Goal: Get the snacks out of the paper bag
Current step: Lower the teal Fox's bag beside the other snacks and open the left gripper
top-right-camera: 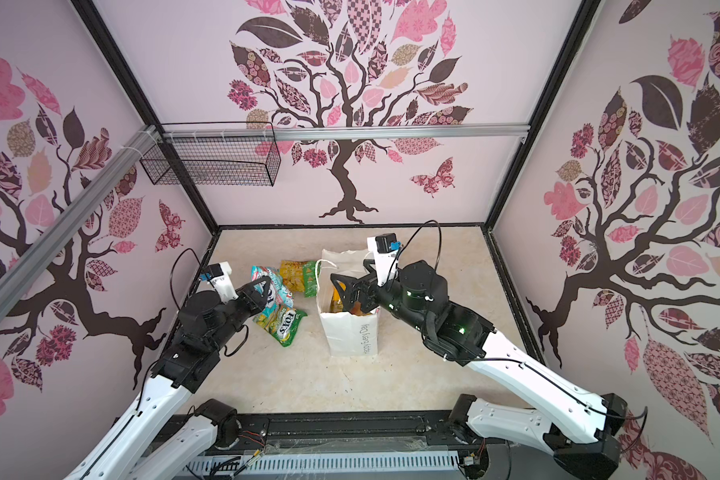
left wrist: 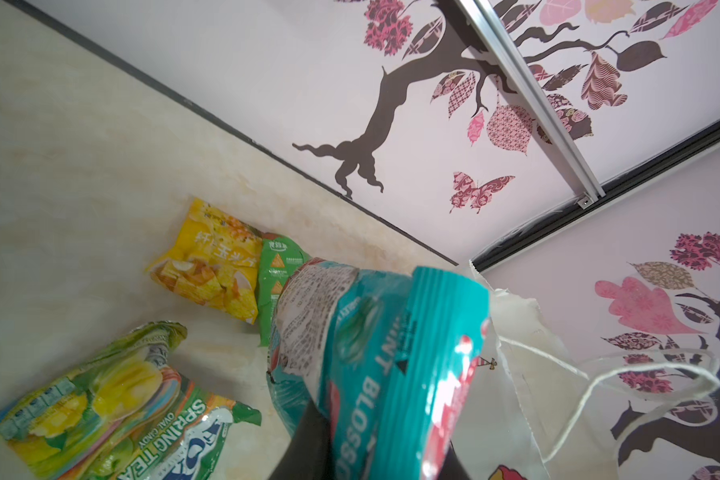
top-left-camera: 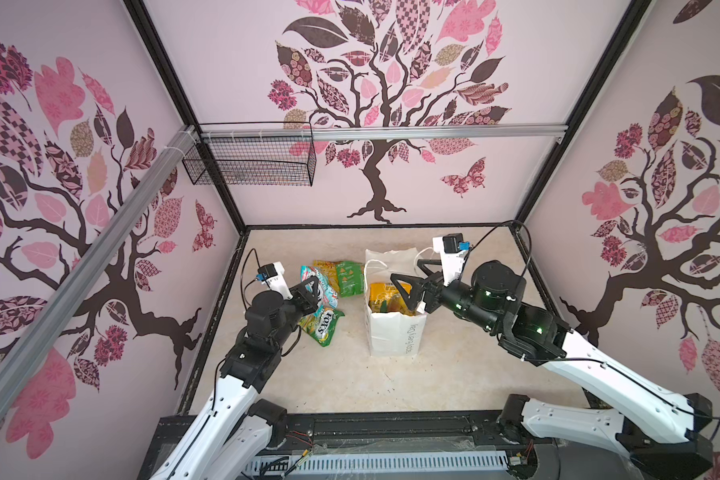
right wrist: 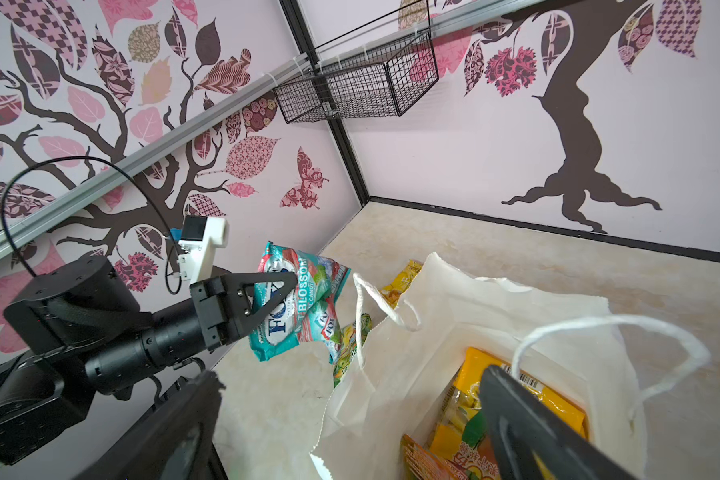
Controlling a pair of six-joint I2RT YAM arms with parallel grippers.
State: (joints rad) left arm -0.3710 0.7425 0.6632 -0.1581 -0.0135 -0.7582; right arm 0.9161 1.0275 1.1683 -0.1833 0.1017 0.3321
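Observation:
The white paper bag stands upright at mid-table, mouth open. Inside it lie a yellow-orange packet and an orange one. My right gripper is open at the bag's mouth, one finger over the yellow-orange packet and the other outside the bag's wall. My left gripper is shut on a teal-red FOX'S packet, held above the table left of the bag. On the table lie a yellow packet, a green packet and a green-yellow FOX'S packet.
A black wire basket hangs from the aluminium rail at the back left, above the table. Patterned walls close in the table at the left, back and right. The bag's cord handles loop above its mouth.

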